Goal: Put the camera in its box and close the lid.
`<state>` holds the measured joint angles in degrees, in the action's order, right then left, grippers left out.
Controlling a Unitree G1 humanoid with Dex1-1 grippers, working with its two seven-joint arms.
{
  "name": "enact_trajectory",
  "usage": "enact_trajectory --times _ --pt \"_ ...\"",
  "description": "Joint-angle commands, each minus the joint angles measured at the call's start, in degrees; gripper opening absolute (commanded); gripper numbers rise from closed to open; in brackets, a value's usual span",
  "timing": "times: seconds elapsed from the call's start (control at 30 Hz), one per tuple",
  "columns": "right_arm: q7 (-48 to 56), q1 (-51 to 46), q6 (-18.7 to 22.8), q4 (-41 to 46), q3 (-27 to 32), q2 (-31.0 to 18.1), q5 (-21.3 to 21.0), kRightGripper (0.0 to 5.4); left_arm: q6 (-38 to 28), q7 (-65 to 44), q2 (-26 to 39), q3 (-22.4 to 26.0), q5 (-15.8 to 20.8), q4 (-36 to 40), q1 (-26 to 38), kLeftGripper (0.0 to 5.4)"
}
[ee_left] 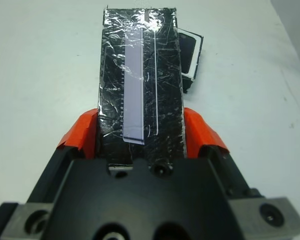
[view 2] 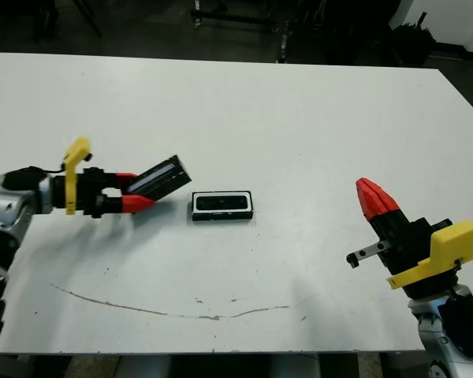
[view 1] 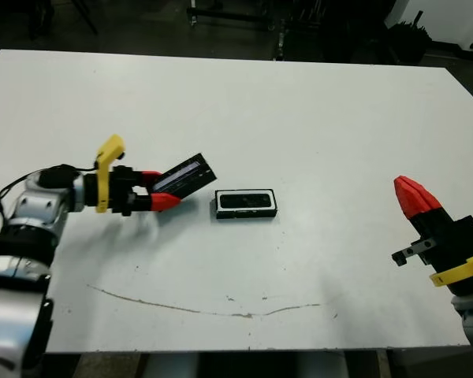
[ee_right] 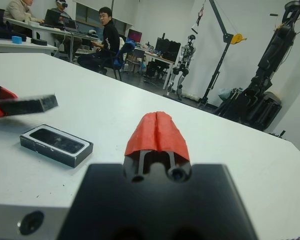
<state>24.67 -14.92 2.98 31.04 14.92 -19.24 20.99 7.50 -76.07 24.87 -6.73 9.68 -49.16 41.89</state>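
The box [view 1: 247,202] lies flat at the table's middle, its black rim framing a white lining. The camera [ee_right: 56,140] lies inside it, dark glossy face up. To the box's left, my left gripper [view 1: 159,189] is shut on the lid [view 1: 185,175], a black speckled slab with a pale strip. The lid is held tilted above the table, its far end pointing toward the box and still short of it. In the left wrist view the lid [ee_left: 140,75] runs out between the red fingers [ee_left: 82,132] and hides most of the box. My right gripper [view 1: 414,197] is shut on nothing, far right.
A thin dark curved mark [view 1: 205,309] crosses the white table [view 1: 299,110] near its front edge. Beyond the far edge, the right wrist view shows people [ee_right: 107,40] seated at desks, a small humanoid robot [ee_right: 185,65] and a stand.
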Motion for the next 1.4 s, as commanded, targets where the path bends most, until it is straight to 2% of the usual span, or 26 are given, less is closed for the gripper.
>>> enact_trajectory --times 0.03,0.33,0.43,0.67,0.9,1.07,1.23,1.4 --pt "0.02 -0.32 -0.14 0.13 0.22 -0.52 -0.08 0.00 -3.99 -0.57 -1.91 -1.34 -2.32 -3.72 2.50 3.17" --pt "-0.21 -0.43 0.76 0.92 0.19 -0.68 0.48 0.00 -7.14 -3.18 -5.35 -3.60 -5.93 -10.50 5.91 3.17" --pt "-0.33 -0.37 0.57 0.87 0.13 -0.69 0.07 0.00 -6.21 -5.60 -5.85 -4.23 -6.39 -11.75 6.72 3.17" --pt "-0.31 -0.43 0.55 0.90 -0.14 -0.51 0.27 0.00 -8.81 -7.78 -6.69 -5.53 -8.45 -12.45 7.46 3.17" --pt "-0.36 -0.78 0.44 1.14 -0.17 -0.45 0.26 0.00 -8.64 -7.35 -8.34 -6.66 -10.04 -12.73 7.90 3.17" --pt "-0.25 -1.22 -0.12 1.22 0.01 -0.38 0.25 0.00 -9.54 -0.59 -10.07 -8.09 -12.52 -10.70 6.90 3.17" --pt "-0.10 -1.67 -0.82 1.51 0.05 -0.20 0.25 0.00 -14.66 7.65 -12.87 -10.31 -15.92 -10.11 5.50 3.17" --pt "-0.23 -2.42 -1.10 2.29 0.16 -0.25 -0.04 0.00 -13.61 10.32 -16.72 -11.80 -17.15 -12.41 6.58 3.17"
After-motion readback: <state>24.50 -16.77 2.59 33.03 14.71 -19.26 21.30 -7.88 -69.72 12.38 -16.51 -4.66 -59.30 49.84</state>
